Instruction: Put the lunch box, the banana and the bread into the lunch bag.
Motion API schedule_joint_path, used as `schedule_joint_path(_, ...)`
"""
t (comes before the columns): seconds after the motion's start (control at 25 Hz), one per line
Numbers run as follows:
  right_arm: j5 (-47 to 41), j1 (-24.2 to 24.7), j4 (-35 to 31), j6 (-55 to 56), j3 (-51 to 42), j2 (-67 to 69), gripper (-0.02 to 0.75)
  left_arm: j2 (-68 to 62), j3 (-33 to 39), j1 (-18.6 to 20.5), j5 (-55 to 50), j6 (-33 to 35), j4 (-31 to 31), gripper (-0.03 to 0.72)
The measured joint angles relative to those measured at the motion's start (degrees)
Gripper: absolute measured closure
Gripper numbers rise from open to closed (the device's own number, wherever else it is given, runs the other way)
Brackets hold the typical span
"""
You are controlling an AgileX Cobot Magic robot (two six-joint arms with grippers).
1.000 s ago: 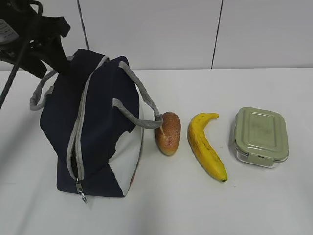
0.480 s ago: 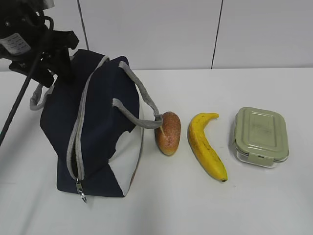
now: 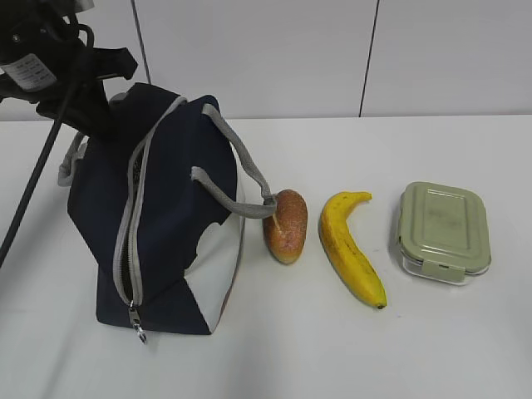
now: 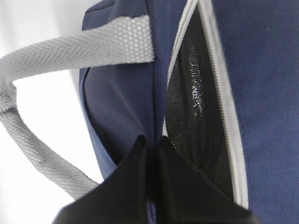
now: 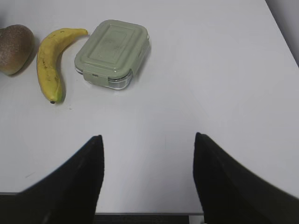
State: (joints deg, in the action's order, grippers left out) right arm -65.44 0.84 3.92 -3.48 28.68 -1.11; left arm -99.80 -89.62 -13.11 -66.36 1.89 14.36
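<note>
The navy lunch bag (image 3: 166, 233) stands at the left with its grey zipper partly parted, showing black lining (image 4: 191, 93). My left gripper (image 4: 152, 140) is at the bag's far top corner (image 3: 104, 120), shut on the blue fabric edge beside the zipper opening. The bread (image 3: 286, 224) lies just right of the bag, touching a grey handle. To its right lie the banana (image 3: 349, 249) and then the lunch box (image 3: 443, 230) with its sage-green lid on. My right gripper (image 5: 147, 137) hangs open over bare table, nearer than the lunch box (image 5: 112, 51) and banana (image 5: 49, 60).
A grey webbing handle (image 4: 70, 51) loops out to the left of my left gripper. The metal zip ring (image 3: 139, 332) hangs at the bag's near bottom end. The white table (image 3: 465, 349) runs back to a pale wall.
My left gripper has moved right and down onto the bag's far top corner and has shut on the fabric. The right gripper and the food have not moved.
</note>
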Motion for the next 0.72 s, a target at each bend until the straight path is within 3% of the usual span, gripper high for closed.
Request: schedule_joint_path(0.72,0.0,0.0,0.1,0.0,0.0,0.0,0.287,0.0,0.0,0.0,0.2,0.0,1.2,0.686)
